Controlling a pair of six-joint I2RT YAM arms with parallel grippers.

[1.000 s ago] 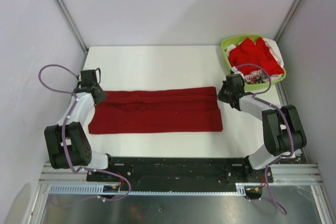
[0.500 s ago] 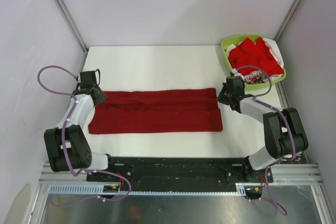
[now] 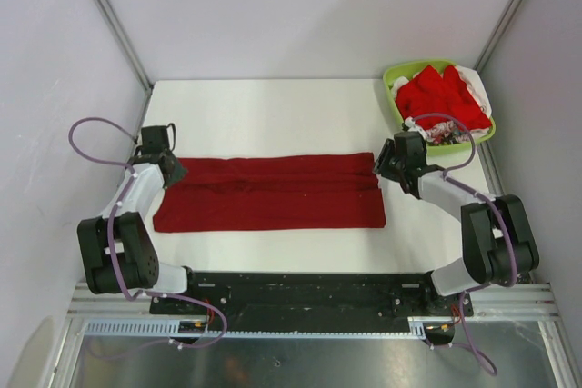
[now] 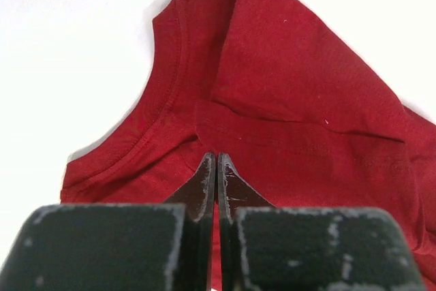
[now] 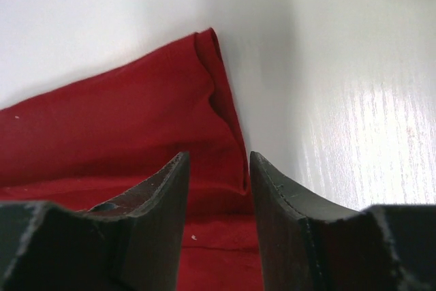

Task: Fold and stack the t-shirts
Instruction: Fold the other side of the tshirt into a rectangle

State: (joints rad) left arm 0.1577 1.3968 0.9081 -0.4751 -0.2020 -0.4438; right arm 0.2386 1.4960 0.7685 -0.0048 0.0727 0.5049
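Observation:
A dark crimson t-shirt (image 3: 273, 193) lies folded into a long strip across the table. My left gripper (image 3: 173, 170) is at its left end. In the left wrist view the jaws (image 4: 216, 158) are pressed together, hovering empty above the cloth (image 4: 286, 86). My right gripper (image 3: 380, 168) is at the strip's far right corner. In the right wrist view it (image 5: 218, 160) stands open, with the cloth's corner (image 5: 136, 114) lying loose under the gap. More t-shirts, bright red (image 3: 441, 93) with some white fabric (image 3: 475, 79), are piled in the basket.
A lime-green plastic basket (image 3: 391, 74) stands at the table's back right corner, just behind my right arm. The white table (image 3: 273, 115) runs bare behind the strip. Metal frame posts and pale walls close in both sides.
My right gripper has opened and let go of the shirt's right end. Its wrist has shifted slightly toward the front. The left gripper has stayed shut in place.

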